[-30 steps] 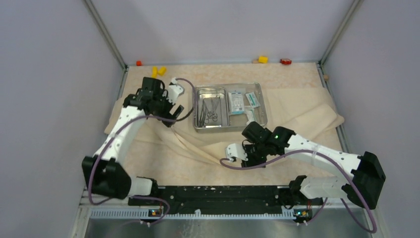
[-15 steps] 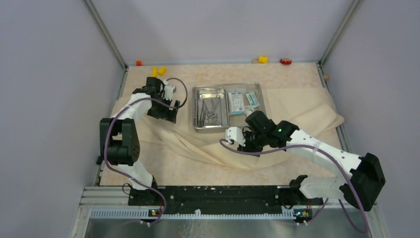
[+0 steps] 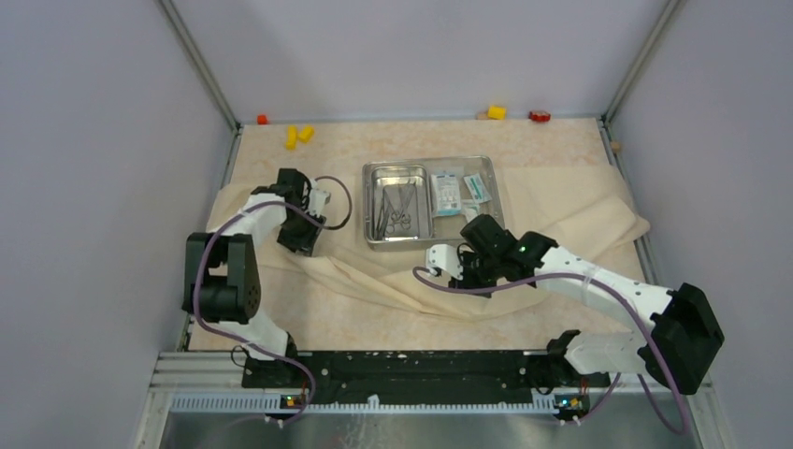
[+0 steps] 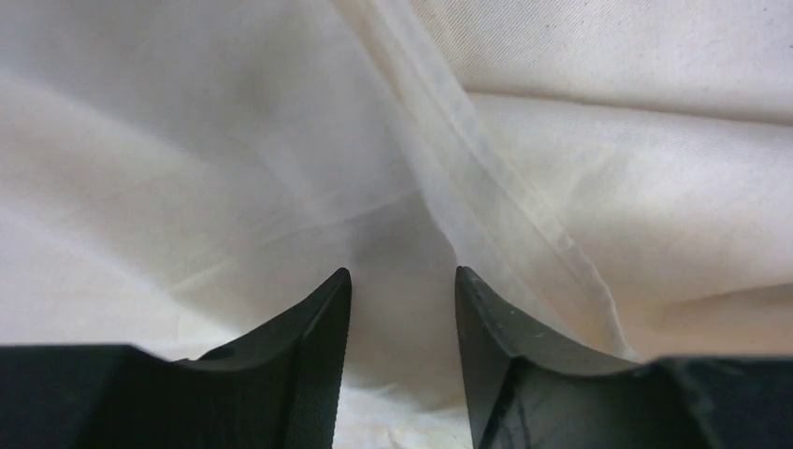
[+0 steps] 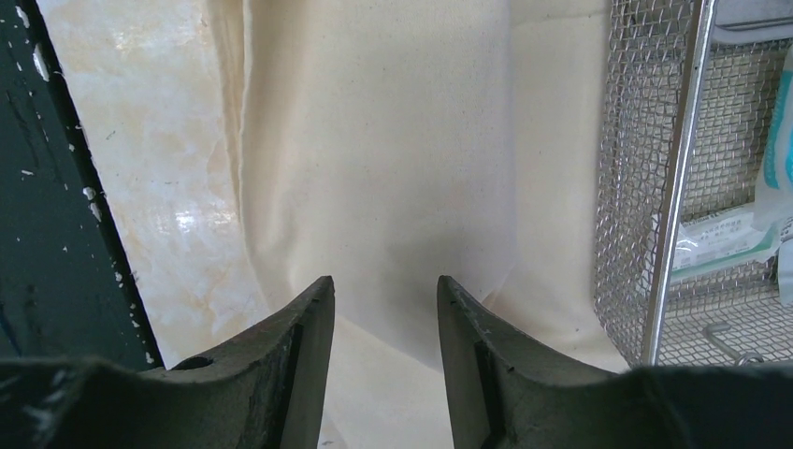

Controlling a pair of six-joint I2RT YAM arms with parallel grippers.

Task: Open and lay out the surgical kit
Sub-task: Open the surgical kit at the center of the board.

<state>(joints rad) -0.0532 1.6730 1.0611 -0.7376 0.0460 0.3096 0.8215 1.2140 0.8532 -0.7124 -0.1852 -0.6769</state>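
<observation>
Found left pincer [image 3: 306,245] newly lowered onto beige cloth wrap [image 3: 561,201] left of shiny rectangular steel tray [image 3: 367,206], narrowed yet gapped over a fold, right pincer [image 3: 438,265] half-spread nearside of tray; judged wrap still bunched, thin metal instruments [image 3: 395,210] inside unlaid.

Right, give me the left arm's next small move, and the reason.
Probably close the left gripper on the beige cloth wrap beneath it. Its jaws stand apart, low over a raised fold, and the cloth left of the steel tray lies bunched rather than flat. A pinch here would likely let the arm draw that flap outward.
</observation>
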